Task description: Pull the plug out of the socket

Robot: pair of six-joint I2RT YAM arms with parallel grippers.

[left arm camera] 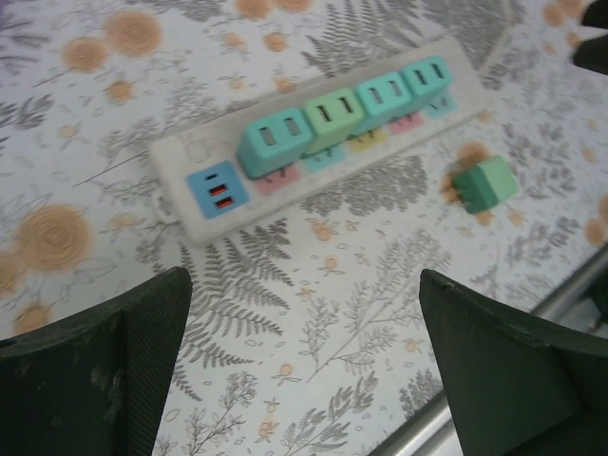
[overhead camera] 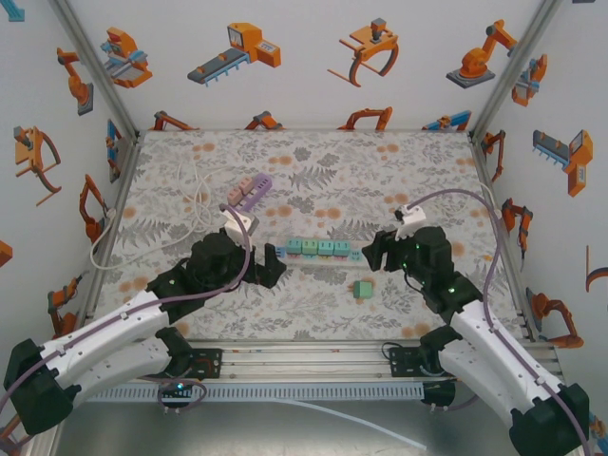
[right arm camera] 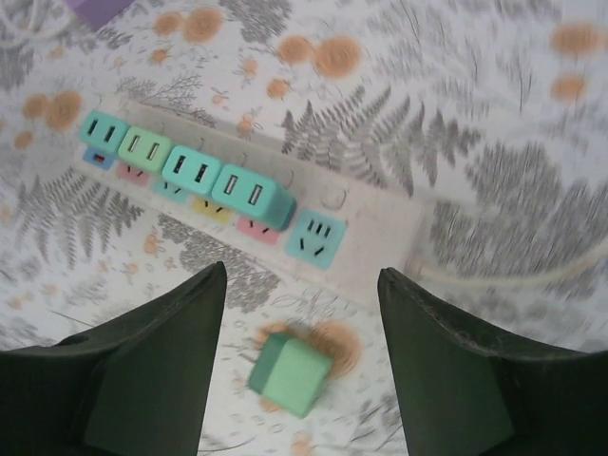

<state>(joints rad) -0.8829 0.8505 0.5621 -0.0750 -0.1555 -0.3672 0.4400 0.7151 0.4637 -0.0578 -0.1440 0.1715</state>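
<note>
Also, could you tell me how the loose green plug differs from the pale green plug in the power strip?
The pale green plug is seated in the power strip, prongs hidden; the loose green plug lies on the table beside it, prongs exposed. The pale one's slots face up; the loose one is tipped on its side. The loose one is a deeper green. Both are blocky adapters.

A robot lab test box, white walls (overhead camera: 304, 95) with robot pictures (overhead camera: 249, 46), metal frame bars (overhead camera: 98, 71), flowery table cover (overhead camera: 323, 180)
</note>
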